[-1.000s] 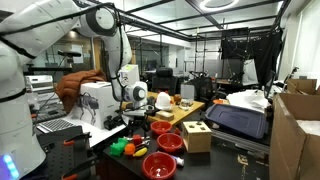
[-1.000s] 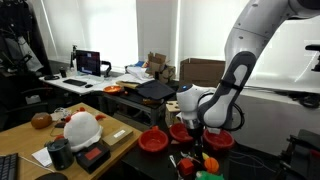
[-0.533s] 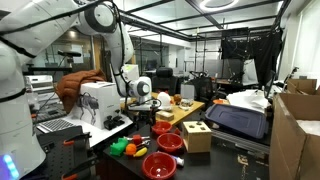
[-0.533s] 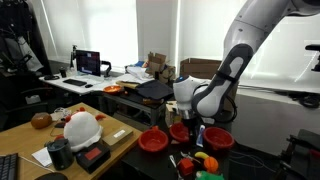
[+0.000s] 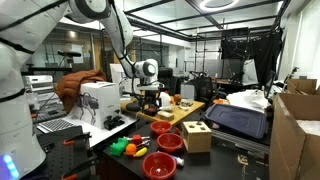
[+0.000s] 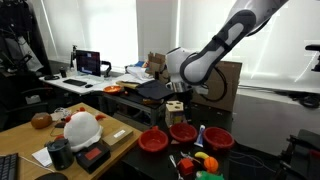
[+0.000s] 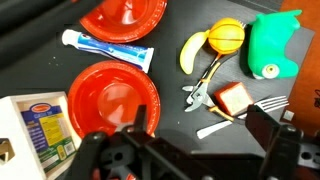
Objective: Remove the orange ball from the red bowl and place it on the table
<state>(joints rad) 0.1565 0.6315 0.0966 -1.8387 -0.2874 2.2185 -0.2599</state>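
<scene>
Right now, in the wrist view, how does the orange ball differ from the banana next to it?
The orange ball is round, while the banana is long and curved. The ball is orange and the banana is yellow. The ball is shorter than the banana is long. Both lie side by side on the dark table, and neither is in a red bowl.

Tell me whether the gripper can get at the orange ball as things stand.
Probably yes. The gripper hangs open above the table, and the orange ball lies there uncovered. A yellow piece sits against one side and a green toy close by, so the fit looks tight.
</scene>
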